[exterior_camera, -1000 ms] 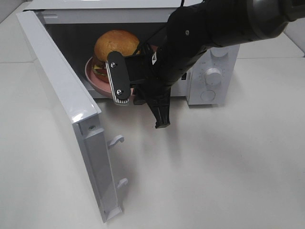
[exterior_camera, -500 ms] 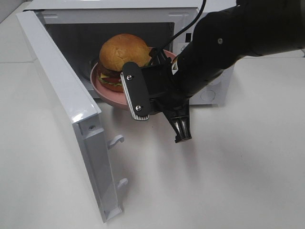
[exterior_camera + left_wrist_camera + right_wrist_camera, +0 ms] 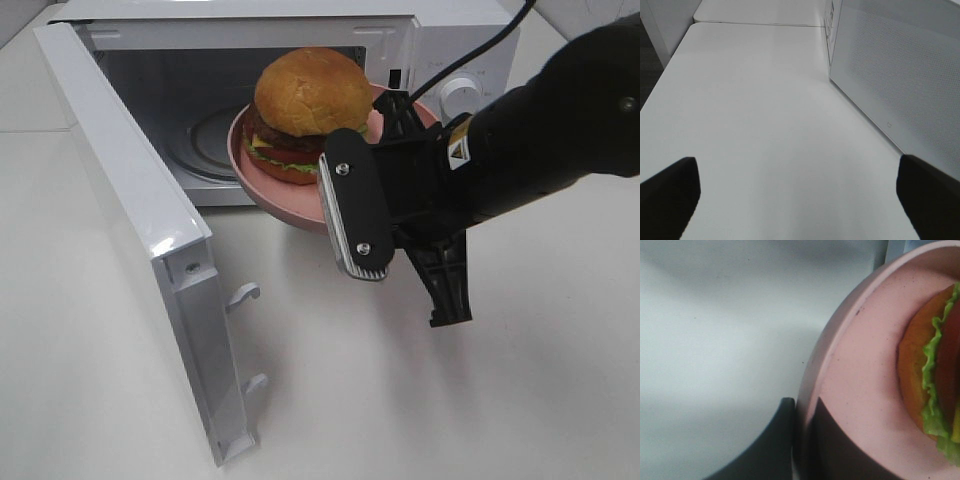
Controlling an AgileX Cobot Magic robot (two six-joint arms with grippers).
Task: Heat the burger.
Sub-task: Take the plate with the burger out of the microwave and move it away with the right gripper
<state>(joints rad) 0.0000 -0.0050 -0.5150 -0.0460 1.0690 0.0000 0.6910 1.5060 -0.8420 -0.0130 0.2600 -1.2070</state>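
the right claw (image 3: 800,440) is pinched on the rim of the pink plate (image 3: 262,180) — the burger (image 3: 305,112) sits on that plate just beyond the claw, in front of the microwave's (image 3: 300,40) open mouth, above the desk (image 3: 400,400). the left claw (image 3: 800,195) is spread wide — nothing between.

Fingers (image 3: 780,450) pinching burger's (image 3: 935,390) pink plate (image 3: 860,385)
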